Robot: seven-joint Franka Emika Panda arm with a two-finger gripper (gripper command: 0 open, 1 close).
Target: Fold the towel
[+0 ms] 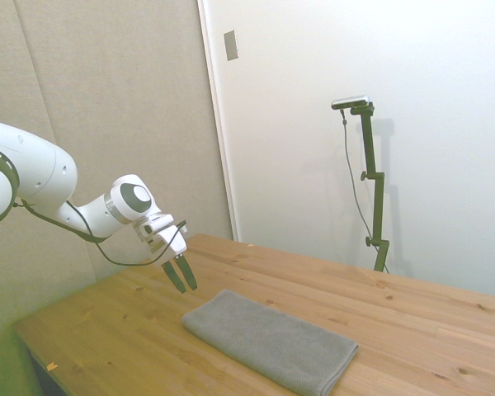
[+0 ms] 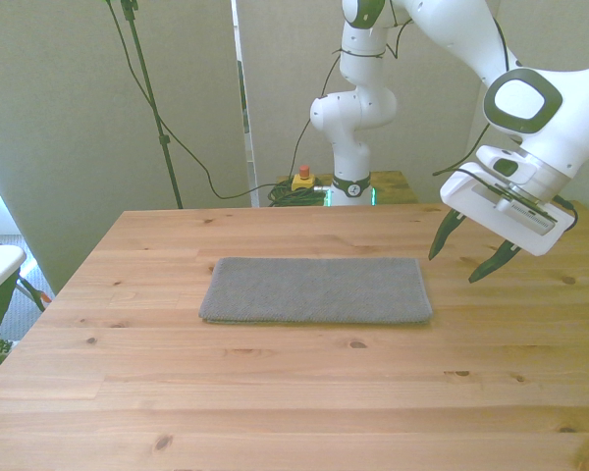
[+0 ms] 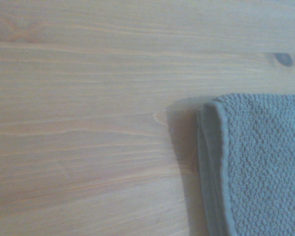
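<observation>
My fingers hang spread apart and empty above the pale wooden plank surface, tilted down toward it. The plain mid-gray terry cloth towel lies flat below and to one side of them, a long rectangle, its nearest short end close to my fingertips but not touching them. I judge I am held off that end on purpose: from here I can drop onto the short edge, pinch it, and carry it over toward the far end to make the fold. The fingers are set wide, I think, so the thick layered edge will fit between them.

The wrist view shows why the edge matters: the towel already looks doubled, with two or more rolled hems stacked at the corner, so I would have to catch all the layers or only the top one, and I cannot tell how many there are. The rest of the cloth is cut off in that view. In the side view the towel runs away from my fingers, and its far corner nearly meets the picture's lower border. The underside is hidden everywhere.
</observation>
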